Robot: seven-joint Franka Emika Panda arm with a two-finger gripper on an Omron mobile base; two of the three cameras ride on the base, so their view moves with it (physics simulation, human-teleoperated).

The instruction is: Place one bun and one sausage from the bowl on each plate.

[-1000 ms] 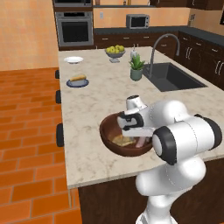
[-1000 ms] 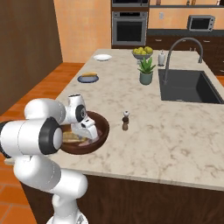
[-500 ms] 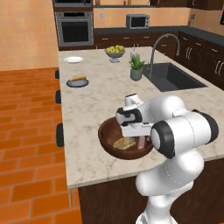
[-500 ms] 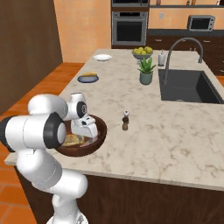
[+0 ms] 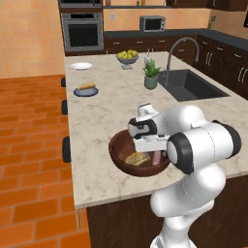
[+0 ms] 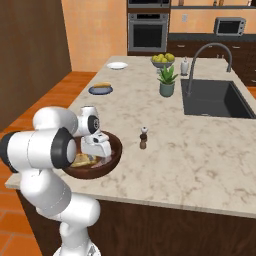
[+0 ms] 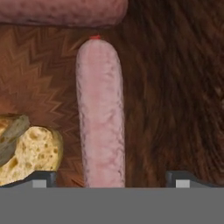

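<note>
The brown wooden bowl (image 5: 115, 147) (image 6: 116, 149) stands near the counter's front edge. In the hand view a pale pink sausage (image 7: 101, 118) lies lengthwise on the bowl's floor (image 7: 175, 87). A second sausage (image 7: 61, 11) lies across the top, and a cut bun (image 7: 26, 153) is at the left. My gripper (image 7: 109, 179) (image 5: 153, 150) (image 6: 98, 150) is down inside the bowl and open, its fingertips (image 7: 40, 178) on either side of the sausage's near end, apart from it. The blue-grey plate (image 5: 77, 92) (image 6: 93, 91) carries a bun (image 5: 87, 86). The white plate (image 5: 81, 66) (image 6: 117, 65) lies beyond it.
A small pepper shaker (image 6: 143, 138) stands right of the bowl. Farther back are a potted plant (image 5: 151, 75), a grey fruit bowl (image 5: 127, 56), and the sink (image 5: 191, 85) with its faucet. The counter's front edge is just in front of the bowl.
My hand has risen a little, away from the sausage, and the jaws have spread a little wider. The bowl has shifted slightly toward the counter's front edge; the plates have stayed put.
</note>
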